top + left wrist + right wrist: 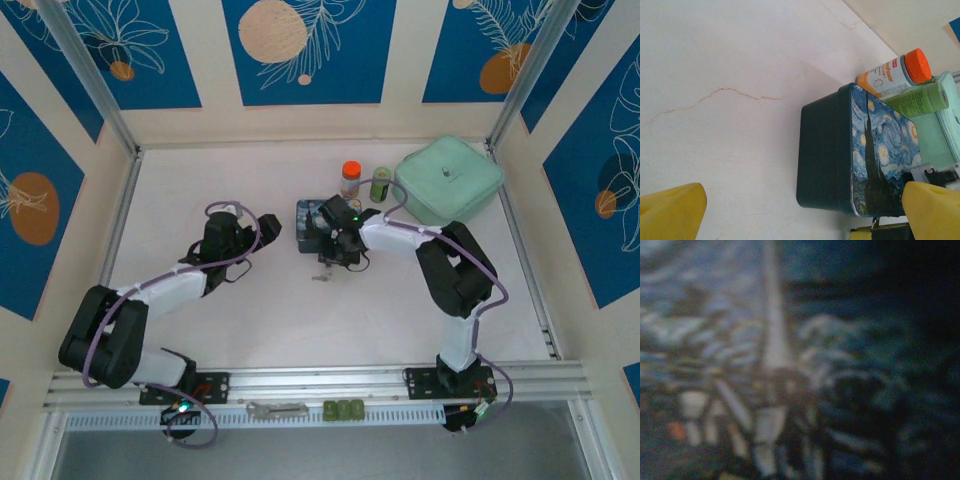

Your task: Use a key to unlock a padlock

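Pressed almost against the right wrist lens is the starry painted lid of the blue box (790, 365), all blur, so nothing of that arm's own fingers can be made out there. From above, the right gripper (337, 245) hangs over the box's near edge; I cannot tell whether it is clenched, slack or grasping anything. A tiny pale piece on the counter (200, 320) just in front of the box is likely the key (320, 277). I cannot pick out the padlock for certain, though a small silvery loop at the box's edge in the left wrist view may be its shackle. The left gripper (264, 228) sits just left of the box, released wide, nothing between its yellow fingers (670, 210). The risks, as I judge them: the box is unbraced, so a push from the right arm could slide it, and a thin key lying flat may skid away rather than lift.
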You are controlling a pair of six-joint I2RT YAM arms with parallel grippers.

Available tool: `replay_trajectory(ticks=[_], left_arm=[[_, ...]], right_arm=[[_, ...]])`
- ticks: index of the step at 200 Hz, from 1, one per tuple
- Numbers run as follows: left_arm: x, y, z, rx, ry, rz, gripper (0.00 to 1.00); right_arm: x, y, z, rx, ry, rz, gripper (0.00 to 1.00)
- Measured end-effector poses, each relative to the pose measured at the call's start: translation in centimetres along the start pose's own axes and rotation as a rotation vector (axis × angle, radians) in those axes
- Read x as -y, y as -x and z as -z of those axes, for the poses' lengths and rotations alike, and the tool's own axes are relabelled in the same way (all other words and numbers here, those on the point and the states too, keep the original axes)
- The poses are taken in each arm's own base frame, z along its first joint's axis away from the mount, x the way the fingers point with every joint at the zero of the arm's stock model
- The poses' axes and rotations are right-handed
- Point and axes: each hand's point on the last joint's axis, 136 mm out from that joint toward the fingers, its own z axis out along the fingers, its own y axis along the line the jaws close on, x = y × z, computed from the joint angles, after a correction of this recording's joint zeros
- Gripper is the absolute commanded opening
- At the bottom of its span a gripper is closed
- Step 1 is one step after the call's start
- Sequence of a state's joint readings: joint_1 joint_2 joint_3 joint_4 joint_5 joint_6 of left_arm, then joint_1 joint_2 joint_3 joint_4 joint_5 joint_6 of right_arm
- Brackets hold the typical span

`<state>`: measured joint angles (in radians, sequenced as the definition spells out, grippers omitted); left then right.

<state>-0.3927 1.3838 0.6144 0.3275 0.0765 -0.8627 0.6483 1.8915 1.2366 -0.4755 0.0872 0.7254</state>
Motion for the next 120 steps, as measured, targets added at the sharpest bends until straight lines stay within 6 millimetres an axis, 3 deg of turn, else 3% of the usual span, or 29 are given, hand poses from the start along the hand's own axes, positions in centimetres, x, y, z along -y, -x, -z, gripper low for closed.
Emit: replay_trajectory(ticks=[32,64,120], left_arm=[[0.0,0.0,0.0,-0.003,0.003,0.0,1.0],[0.2,0.2,0.0,0.0,0.0,0.0,1.0],[0.3,0.3,0.0,0.001,-0.001,0.0,1.0]], right_arm=[[-1.5,-0.3,0.3,-0.051,0.117,0.044,0.05],[-1.7,-0.4,0.3,-0.057,0.123,0.064,0.3],[-0.9,-1.4,0.9,-0.036,-0.054,0.125,0.53]])
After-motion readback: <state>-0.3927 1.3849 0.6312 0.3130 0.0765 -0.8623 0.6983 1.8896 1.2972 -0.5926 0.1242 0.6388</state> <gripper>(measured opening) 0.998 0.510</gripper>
